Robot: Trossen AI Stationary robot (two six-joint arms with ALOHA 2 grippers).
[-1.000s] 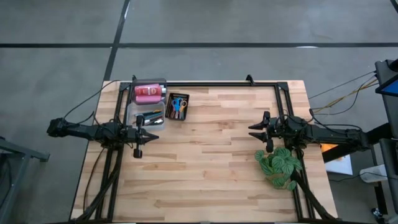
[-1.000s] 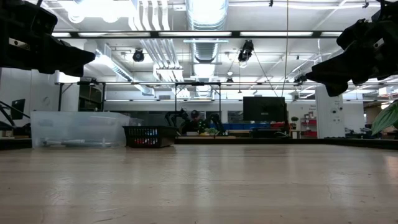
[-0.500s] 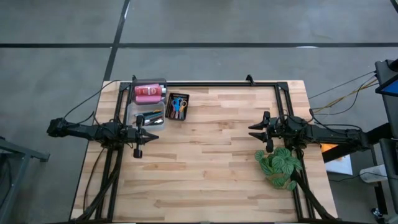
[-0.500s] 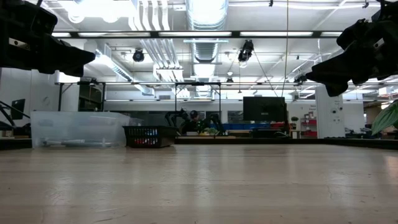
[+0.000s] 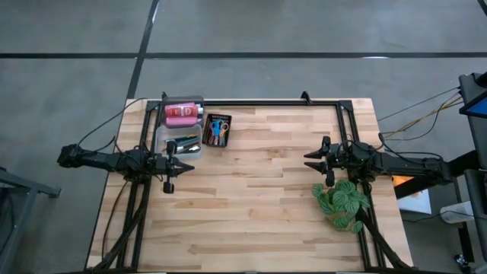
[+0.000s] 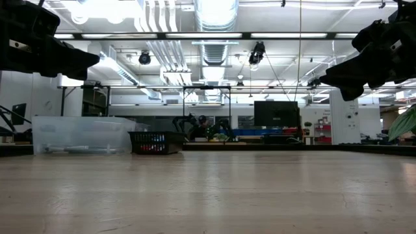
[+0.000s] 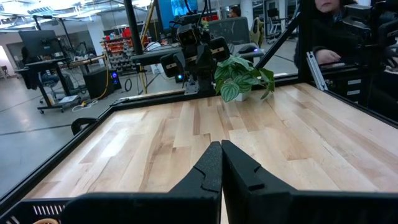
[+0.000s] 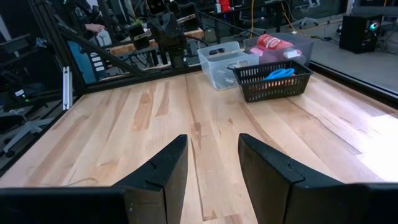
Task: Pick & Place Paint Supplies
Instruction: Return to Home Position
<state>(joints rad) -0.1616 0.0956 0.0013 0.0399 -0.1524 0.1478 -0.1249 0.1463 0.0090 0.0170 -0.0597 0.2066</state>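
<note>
Scissors (image 5: 218, 129) in black bin (image 5: 230, 131), pink bottles (image 5: 180, 113) in clear tub (image 5: 190, 101)

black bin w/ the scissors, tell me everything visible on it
The black bin is a small rectangular basket with slotted, plastic-looking walls and an open top. It stands upright on the wooden table, on the left arm's side, close beside a clear tub. Bright-handled scissors lie inside. No arm touches it.

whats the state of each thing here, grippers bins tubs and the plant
left gripper: shut, empty, raised off the table
right gripper: open, empty, raised off the table
black bin: holds scissors
clear tub: holds brushes
second clear tub: holds pink bottles lying down
plant: upright, beside the right arm
</note>
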